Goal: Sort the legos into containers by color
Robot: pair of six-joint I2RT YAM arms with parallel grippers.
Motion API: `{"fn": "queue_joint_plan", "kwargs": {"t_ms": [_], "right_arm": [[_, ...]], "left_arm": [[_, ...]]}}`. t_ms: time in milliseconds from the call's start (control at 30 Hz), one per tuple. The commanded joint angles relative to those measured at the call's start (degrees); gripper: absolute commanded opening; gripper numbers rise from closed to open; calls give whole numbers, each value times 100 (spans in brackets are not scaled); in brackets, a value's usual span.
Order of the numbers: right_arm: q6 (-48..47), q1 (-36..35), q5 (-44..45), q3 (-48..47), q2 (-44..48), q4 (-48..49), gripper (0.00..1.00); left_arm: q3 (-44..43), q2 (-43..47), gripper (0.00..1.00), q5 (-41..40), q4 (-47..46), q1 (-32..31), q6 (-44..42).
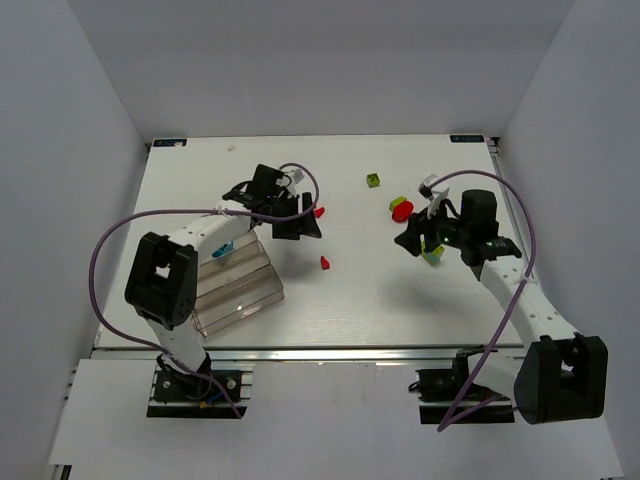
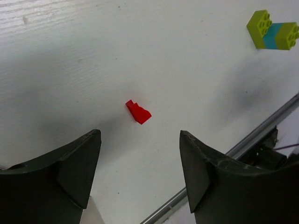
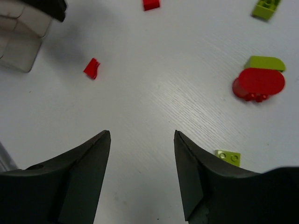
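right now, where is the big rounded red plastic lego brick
In the top view the rounded red plastic brick lies right of centre on the white table, touching a lime-green brick on its far side, just beyond the right gripper's open jaws.

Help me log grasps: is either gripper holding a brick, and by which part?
Nothing is held: the left gripper and the right gripper are both open and empty.

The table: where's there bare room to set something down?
Bare: the near strip between the containers and the right arm, and the far-left corner. Crowded: far right, around the round red brick and green bricks.
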State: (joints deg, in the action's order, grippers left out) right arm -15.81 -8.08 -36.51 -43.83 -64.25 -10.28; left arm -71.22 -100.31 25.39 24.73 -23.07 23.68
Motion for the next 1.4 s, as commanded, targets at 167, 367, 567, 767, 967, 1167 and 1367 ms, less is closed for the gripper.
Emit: {"fn": "queue_joint_plan", "kwargs": {"t_ms": [167, 367, 567, 767, 967, 1167, 1367], "right_arm": [[1509, -45, 2331, -398, -168, 492, 59], [1722, 17, 2817, -196, 307, 677, 57], [1678, 104, 2817, -134, 360, 624, 57], [1652, 201, 2799, -82, 439, 615, 57], [1652, 289, 2755, -64, 527, 615, 57], [1669, 342, 2711, -64, 571, 624, 57], [1669, 412, 2667, -38, 624, 615, 57]], "left_arm": [[-559, 3, 70, -2700, 1032, -1093, 1268], [-1095, -682, 64, -4384, 2088, -1762, 2615], [-1613, -1287, 73, -4349, 2070, -2122, 2808], [-1887, -1640, 73, -4288, 2080, -2228, 2861], [-1861, -1808, 58, -4279, 2212, -2228, 3020], [-1755, -1807, 31, -4200, 2123, -2281, 3046], [-2009, -1747, 4, -4270, 2193, -2281, 2600]]}}
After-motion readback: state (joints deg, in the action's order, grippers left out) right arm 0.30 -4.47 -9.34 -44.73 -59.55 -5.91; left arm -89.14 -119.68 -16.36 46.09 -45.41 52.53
